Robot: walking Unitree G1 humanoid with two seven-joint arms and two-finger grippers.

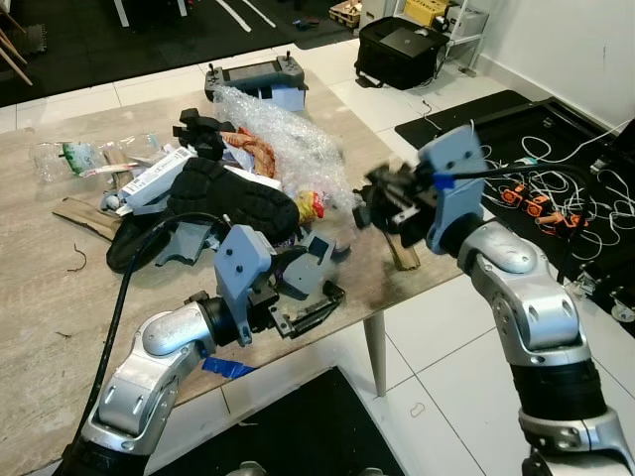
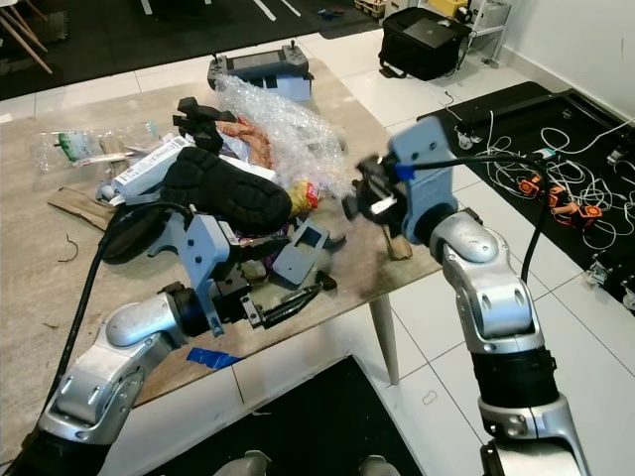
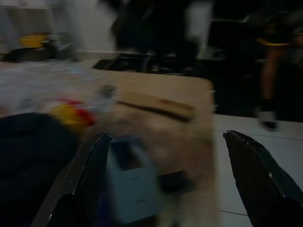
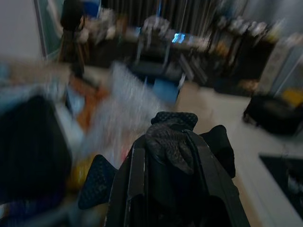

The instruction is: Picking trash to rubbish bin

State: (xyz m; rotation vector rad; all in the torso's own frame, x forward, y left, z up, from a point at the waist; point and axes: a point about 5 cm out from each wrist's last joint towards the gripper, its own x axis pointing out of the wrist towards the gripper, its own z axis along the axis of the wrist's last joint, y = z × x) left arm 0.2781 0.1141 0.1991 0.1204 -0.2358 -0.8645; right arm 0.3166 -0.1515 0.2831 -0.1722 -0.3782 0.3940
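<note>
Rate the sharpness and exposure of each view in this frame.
Head views: well lit and mostly sharp, only the right gripper slightly smeared. Left wrist view: dim, heavily motion-blurred, though the left gripper fingers read open. Right wrist view: background streaked, but the black glove pinched between its fingers stays fairly crisp.

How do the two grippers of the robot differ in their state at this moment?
The left gripper has its two black fingers wide open and holds nothing, low over the near table edge beside a small grey-blue box. The right gripper is shut on a black textured glove and raised beside the trash pile. Both are over the wooden table.
</note>
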